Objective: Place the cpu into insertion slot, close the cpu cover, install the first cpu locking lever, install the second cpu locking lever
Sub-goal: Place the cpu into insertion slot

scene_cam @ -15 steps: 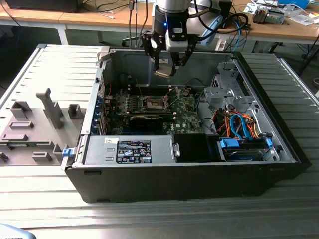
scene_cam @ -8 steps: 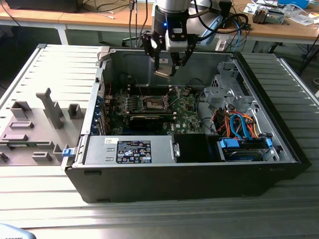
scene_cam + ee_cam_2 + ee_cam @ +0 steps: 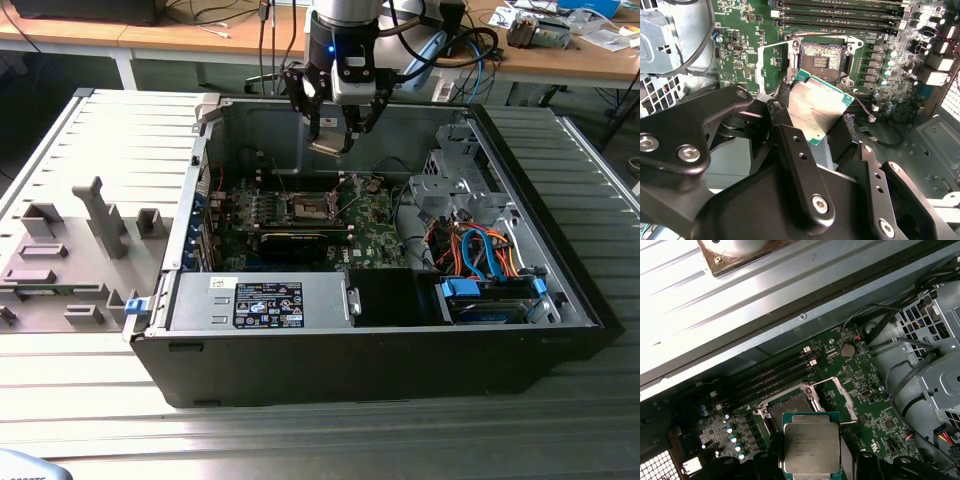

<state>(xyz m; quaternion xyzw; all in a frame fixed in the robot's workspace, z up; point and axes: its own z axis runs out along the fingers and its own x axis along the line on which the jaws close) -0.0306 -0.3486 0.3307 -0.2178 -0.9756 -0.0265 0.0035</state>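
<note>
My gripper (image 3: 334, 128) hangs over the open computer case, shut on the cpu (image 3: 329, 146), a flat square chip with a silvery top and green edge. In both wrist views the cpu (image 3: 816, 106) (image 3: 811, 446) sits between the black fingers (image 3: 788, 131), tilted, a little way above the green board. The insertion slot (image 3: 821, 61) (image 3: 790, 406) (image 3: 309, 207) lies bare below it, its dark centre showing. The cpu cover (image 3: 766, 66) (image 3: 841, 396), a thin silvery frame, stands swung open beside the slot.
Long black memory slots (image 3: 840, 14) run beside the socket. A metal drive cage (image 3: 452, 180) and coloured cables (image 3: 478, 250) fill the case on the exterior view's right. The power supply (image 3: 262, 302) lies at the front. A grey moulded tray (image 3: 75, 250) sits outside the case.
</note>
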